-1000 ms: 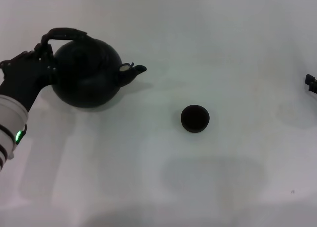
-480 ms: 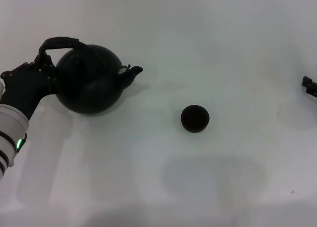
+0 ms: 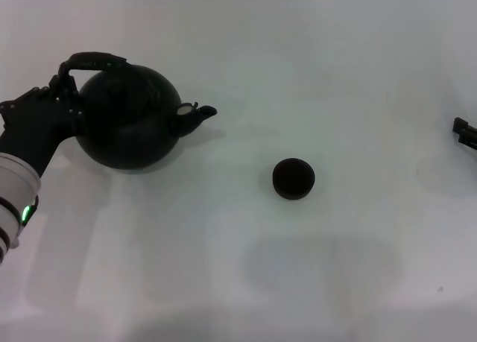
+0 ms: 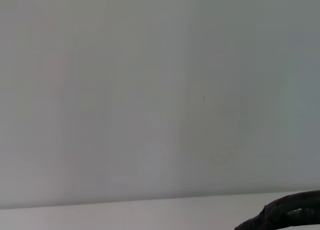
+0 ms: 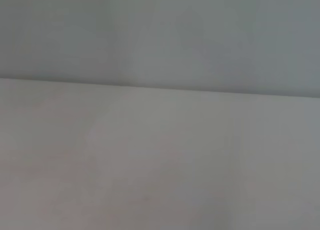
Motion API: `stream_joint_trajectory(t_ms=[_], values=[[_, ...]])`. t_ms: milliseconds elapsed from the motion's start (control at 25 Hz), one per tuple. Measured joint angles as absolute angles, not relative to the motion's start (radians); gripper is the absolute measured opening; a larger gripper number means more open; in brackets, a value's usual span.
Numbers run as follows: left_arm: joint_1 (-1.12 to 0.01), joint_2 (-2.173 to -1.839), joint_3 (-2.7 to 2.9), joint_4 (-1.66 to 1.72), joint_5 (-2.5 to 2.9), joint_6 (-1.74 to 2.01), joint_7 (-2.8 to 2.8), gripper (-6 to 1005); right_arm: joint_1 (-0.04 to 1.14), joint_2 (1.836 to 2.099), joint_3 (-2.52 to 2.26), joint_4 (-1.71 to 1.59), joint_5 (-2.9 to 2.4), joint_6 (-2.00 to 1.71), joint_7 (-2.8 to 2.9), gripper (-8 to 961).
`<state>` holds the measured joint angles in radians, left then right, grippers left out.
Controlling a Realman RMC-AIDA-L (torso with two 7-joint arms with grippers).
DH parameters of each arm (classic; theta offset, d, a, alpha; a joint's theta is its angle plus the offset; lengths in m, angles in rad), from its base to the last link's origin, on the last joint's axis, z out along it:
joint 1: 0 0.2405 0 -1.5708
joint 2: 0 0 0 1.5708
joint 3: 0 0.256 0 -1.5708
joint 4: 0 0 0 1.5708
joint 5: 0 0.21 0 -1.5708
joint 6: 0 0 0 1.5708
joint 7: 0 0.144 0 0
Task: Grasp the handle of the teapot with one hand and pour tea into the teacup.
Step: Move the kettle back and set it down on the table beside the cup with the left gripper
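Note:
The black teapot point(image 3: 128, 120) sits at the left of the white table in the head view, its short spout point(image 3: 200, 115) pointing right toward the teacup point(image 3: 293, 178). My left gripper point(image 3: 64, 95) is at the left end of the arched handle point(image 3: 92, 60) and is shut on it. A dark, rough piece of the handle point(image 4: 287, 216) shows in a corner of the left wrist view. The small round teacup stands upright, well to the right of the spout and nearer to me. Only a bit of my right gripper point(image 3: 465, 132) shows, at the far right edge.
The white table point(image 3: 246, 275) stretches all around the pot and cup, with faint shadows on its near part. The right wrist view holds only the pale tabletop and a wall.
The teapot has swung a little in my left gripper: the body shifted slightly and the spout tip dropped a bit. The teacup stayed put. The right gripper slid slightly away from the edge.

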<state>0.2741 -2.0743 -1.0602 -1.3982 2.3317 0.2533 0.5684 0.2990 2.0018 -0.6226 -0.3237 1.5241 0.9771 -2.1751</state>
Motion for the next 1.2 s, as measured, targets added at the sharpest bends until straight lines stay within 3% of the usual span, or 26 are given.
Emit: stream_joint_trajectory(t_ms=[1200], values=[[0.287,-2.077,-1.124,-1.442,2.328,0.122,0.564,124,0.291,2.002,-0.632,-0.314,1.525,0.981,-2.177,858]])
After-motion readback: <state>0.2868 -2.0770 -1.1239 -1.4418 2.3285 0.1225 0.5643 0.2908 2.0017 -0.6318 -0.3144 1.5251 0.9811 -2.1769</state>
